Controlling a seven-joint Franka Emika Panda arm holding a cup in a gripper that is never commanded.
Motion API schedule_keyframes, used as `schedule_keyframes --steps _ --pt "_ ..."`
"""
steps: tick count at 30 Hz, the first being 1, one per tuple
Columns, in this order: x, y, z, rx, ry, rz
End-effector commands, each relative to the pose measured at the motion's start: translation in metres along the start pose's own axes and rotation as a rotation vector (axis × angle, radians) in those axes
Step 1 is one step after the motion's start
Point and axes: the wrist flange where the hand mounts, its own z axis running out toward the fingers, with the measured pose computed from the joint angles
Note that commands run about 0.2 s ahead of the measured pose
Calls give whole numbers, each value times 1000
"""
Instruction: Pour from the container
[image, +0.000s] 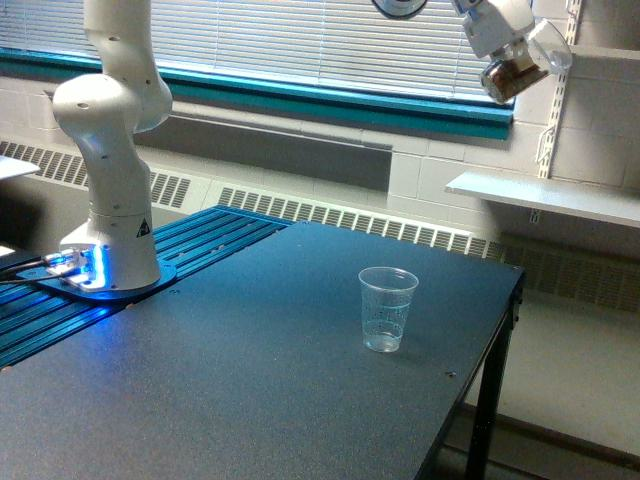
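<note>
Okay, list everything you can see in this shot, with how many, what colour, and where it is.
Container: one, clear with brown contents, tilted, held high at the top of the exterior view's right, well above the table.
Plastic cup: one, clear, upright on the table, toward the exterior view's right; looks empty or nearly so.
Table: one, dark grey top, fills the foreground.
Shelves: two, white, on the wall at the exterior view's right.
Window blinds: one set, white, above a teal sill.
Robot arm: one, white, base lit blue, on the exterior view's left.
Hand: one, white, gripping the container; finger positions hard to make out.
</note>
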Motion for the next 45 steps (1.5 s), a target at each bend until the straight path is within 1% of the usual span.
schedule_keyframes --steps 1,6,7,10,12,15,20,27,29,32,37,45 --pt "-9 0 5 -31 -13 -6" --pt "-10 5 8 -22 4 -9" --pt "-10 7 9 -19 1 -12" --pt "-6 19 11 -26 23 -27" --pt "-5 26 14 -19 25 -36" --pt "-6 40 17 -24 29 -36" --pt "-5 69 22 -55 40 -60" --pt "-10 106 24 -92 39 -100" --pt "-14 114 24 -102 32 -99" --pt "-19 130 23 -122 34 -122" --pt "-28 153 20 -142 26 -155" --pt "-46 187 10 -175 23 -197"
